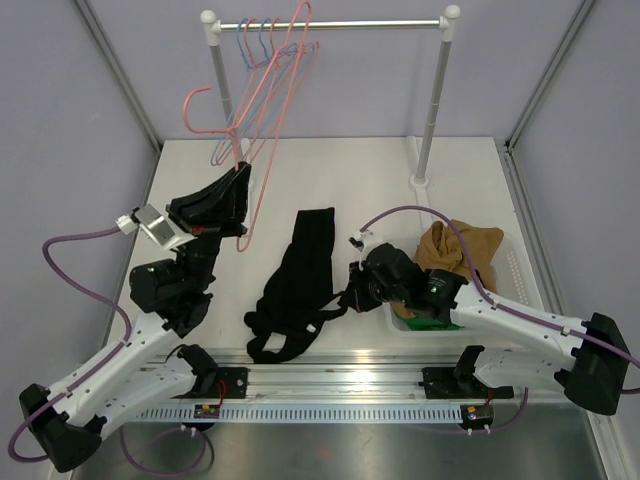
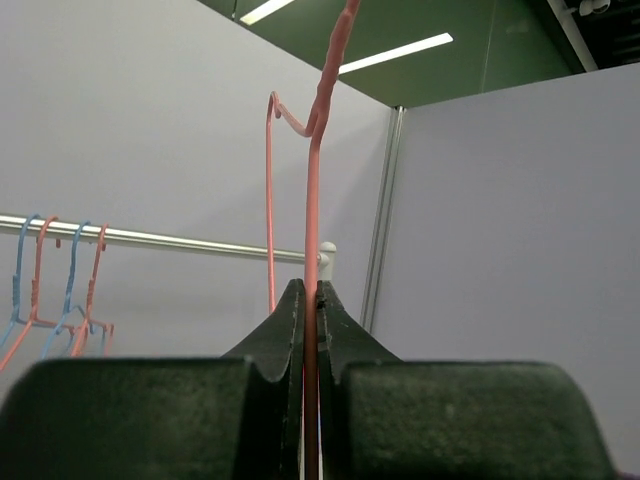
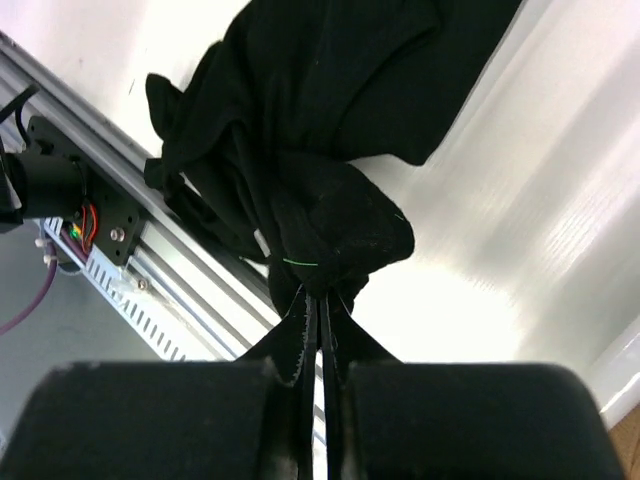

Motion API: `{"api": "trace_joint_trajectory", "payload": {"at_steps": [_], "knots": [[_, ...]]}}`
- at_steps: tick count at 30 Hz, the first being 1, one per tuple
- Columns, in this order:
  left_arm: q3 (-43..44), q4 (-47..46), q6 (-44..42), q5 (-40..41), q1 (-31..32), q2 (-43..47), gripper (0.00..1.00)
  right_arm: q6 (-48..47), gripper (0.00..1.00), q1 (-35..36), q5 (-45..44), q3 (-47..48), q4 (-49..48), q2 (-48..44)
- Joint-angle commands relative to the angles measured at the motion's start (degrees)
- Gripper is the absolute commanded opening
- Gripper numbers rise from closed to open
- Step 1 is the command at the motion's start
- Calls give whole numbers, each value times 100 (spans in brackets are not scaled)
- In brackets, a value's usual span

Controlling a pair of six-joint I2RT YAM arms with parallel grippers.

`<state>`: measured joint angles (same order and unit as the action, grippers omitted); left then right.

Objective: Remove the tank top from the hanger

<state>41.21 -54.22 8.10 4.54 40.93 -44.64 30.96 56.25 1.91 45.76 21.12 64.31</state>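
Black fabric, one fold, pinched between the closed fingers of the right gripper (image 3: 320, 300), low over the table (image 1: 400, 180). Item: tank top (image 1: 300, 285), lying crumpled lengthwise between the two arms, apparently clear of the pink wire hanger (image 2: 313, 200). Soft, light and limp. It is likely to drag and bunch, so is best taken at a strap or hem. Opposite, the left gripper (image 2: 310, 300) is pressed tight on the hanger's thin, stiff wire, holding it aloft near the rail (image 1: 330, 23).
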Motion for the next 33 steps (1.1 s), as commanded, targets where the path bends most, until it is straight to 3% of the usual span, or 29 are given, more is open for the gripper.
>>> {"api": "trace_joint_trajectory", "payload": {"at_steps": [1, 3, 6, 7, 8, 14, 17, 21, 33], "knots": [[404, 1164, 209, 170, 38, 297, 0, 7, 2, 62, -297, 372, -143, 28], [703, 2469, 324, 363, 38, 439, 0, 7, 6, 70, -279, 469, -240, 274], [1125, 3912, 456, 741, 29, 413, 0, 7, 54, 201, -367, 784, -372, 547], [1361, 4502, 447, 924, 29, 326, 0, -11, 95, 237, -419, 864, -337, 599], [1476, 4769, 438, 1013, 29, 264, 0, -11, 99, 281, -515, 943, -276, 591], [2408, 6473, 482, 1313, 21, -307, 0, -11, 100, 308, -1579, 1163, 329, -110], [2795, 6862, 570, 1383, 21, -641, 0, -29, 99, 308, -1782, 1181, 585, -506], [3252, 6855, 561, 1445, -128, -1142, 0, -20, 99, 308, -1887, 1190, 796, -885], [5238, 6072, 1019, 637, -1086, -3436, 0, -37, 100, 308, -2002, 988, 964, -1483]]}}
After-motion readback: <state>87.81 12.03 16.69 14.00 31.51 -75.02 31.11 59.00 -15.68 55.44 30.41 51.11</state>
